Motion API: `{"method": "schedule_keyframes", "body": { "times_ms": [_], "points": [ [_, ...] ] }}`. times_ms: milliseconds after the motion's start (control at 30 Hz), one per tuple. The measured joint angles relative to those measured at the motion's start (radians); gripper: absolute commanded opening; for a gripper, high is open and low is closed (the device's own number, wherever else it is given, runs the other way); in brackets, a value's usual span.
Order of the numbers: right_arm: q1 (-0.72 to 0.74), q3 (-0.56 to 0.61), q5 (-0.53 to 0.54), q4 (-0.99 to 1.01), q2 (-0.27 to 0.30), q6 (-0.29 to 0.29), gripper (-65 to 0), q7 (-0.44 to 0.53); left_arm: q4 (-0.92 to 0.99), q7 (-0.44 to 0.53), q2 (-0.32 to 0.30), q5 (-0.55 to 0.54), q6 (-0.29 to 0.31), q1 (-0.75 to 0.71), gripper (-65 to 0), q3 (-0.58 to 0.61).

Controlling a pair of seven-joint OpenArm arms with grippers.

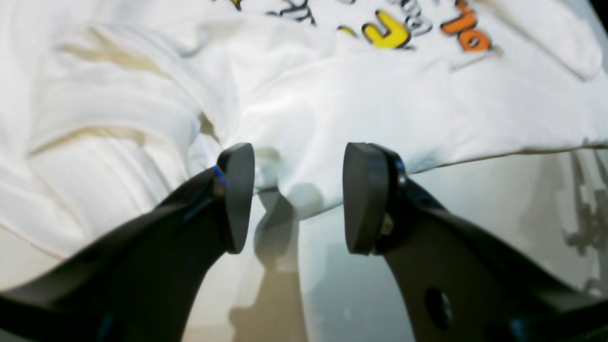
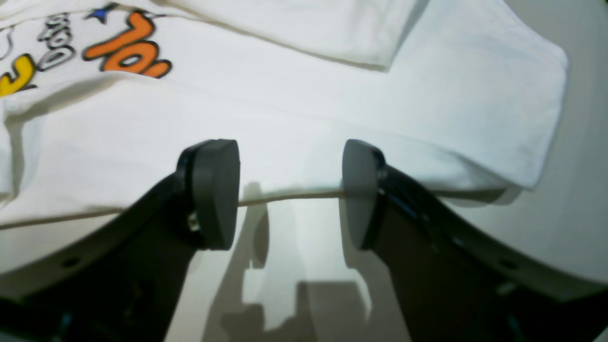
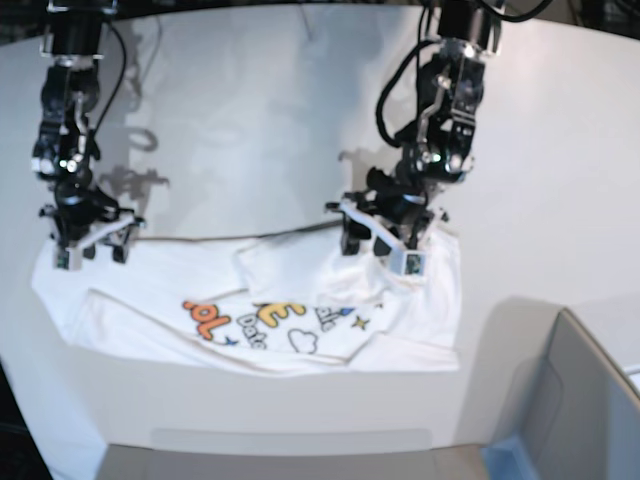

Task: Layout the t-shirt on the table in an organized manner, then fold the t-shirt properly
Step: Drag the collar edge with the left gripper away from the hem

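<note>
T-shirt [image 3: 300, 300] lies print-up, rumpled, across the centre of the white desk [image 3: 250, 120]. Only the base view shows the grey bin [image 3: 570, 400], lower right. Wrist views show left claw [image 1: 298, 197] and right claw [image 2: 289, 192] part open, empty, at the shirt's hem.

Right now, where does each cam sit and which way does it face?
Left wrist: behind the open left gripper, facing the rumpled t-shirt edge.
Right wrist: behind the open right gripper, facing the shirt's flat hem on the table.
Base: raised, opposite the robot, both arms showing.
Shared: the orange letters appear in all three.
</note>
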State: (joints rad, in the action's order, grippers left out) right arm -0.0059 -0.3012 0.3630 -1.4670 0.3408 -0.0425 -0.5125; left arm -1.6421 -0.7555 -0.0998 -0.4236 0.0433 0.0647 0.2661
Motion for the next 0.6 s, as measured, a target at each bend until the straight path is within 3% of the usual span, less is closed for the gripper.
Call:
{"method": "schedule_keyframes", "body": {
  "times_ms": [133, 400, 600],
  "points": [
    [-0.001, 0.0, 0.0, 0.0, 0.0, -0.001, -30.7, 0.0, 0.021, 0.051, 0.0, 0.003, -0.003, 0.006, -34.8, -0.001],
    [-0.002, 0.0, 0.0, 0.0, 0.002, -0.001, -30.7, 0.0, 0.114, 0.053, 0.0, 0.0, -0.009, 0.002, -34.8, -0.001],
    [-0.002, 0.0, 0.0, 0.0, 0.002, 0.0, -30.7, 0.0, 0.118, 0.052, 0.034, -0.004, 0.002, 0.043, -34.9, 0.002]
  ]
}}
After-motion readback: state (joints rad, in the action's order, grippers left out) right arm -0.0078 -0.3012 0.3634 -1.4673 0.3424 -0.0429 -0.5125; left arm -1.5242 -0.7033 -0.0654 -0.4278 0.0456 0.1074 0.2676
